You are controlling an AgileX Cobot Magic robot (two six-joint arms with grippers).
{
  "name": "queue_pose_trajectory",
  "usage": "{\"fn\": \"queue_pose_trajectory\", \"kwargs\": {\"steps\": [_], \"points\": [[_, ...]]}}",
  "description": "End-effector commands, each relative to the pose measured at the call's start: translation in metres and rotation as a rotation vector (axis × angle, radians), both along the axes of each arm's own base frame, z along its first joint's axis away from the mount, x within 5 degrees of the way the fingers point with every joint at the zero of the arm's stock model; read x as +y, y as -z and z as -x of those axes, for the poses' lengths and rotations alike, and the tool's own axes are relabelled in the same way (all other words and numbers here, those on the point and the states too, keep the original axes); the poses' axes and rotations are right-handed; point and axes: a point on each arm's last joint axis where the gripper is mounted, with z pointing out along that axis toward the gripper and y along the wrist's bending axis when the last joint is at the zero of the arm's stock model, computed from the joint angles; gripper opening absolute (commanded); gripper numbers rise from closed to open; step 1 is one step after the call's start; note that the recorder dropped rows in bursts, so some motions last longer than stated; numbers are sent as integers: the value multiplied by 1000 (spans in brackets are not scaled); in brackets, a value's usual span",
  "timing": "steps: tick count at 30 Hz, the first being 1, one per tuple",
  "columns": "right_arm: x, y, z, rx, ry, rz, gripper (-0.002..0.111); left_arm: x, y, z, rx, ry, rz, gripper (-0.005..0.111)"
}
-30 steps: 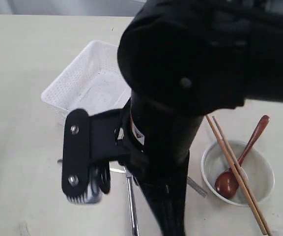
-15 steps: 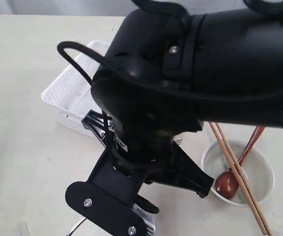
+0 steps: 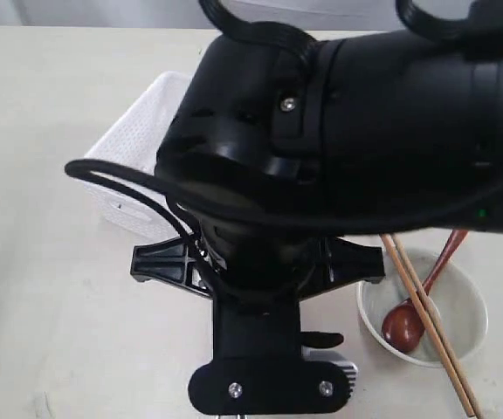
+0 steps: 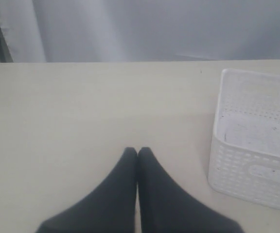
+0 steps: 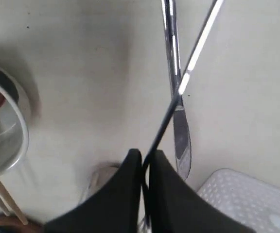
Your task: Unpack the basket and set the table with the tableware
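Here, pale cream surface before a grey backdrop, white basket standing on it, left end effector pressed together, empty, right end effector pinching a thin steel utensil crossing over a knife.

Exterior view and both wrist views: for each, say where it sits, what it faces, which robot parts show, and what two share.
Exterior view: above the table, looking down; a black arm hides the middle, bowl beside it.
Left wrist view: behind the shut left gripper, facing across the table to the basket.
Right wrist view: behind the right gripper, shut on a steel utensil, looking down at the knife.
Shared: the basket, in all three.
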Motion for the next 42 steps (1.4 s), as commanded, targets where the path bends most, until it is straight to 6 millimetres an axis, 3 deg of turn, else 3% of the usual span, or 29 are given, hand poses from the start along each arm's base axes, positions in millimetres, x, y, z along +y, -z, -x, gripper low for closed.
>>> {"fn": "queue_pose_trajectory", "kwargs": {"steps": [1, 5, 9, 19, 34, 42], "points": [[1, 21, -12, 5, -66, -1, -1, 0, 0, 0, -7, 7, -4, 0], [11, 24, -8, 40, -130, -102, -1, 0, 0, 0, -7, 7, -4, 0], [15, 39, -10, 57, -126, -67, -1, 0, 0, 0, -7, 7, -4, 0], [12, 29, -9, 43, -81, -98, -1, 0, 0, 0, -7, 7, -4, 0], [7, 34, -3, 121, -31, -33, -1, 0, 0, 0, -7, 7, -4, 0], [17, 67, -3, 197, 23, 27, -1, 0, 0, 0, -7, 7, -4, 0]]}}
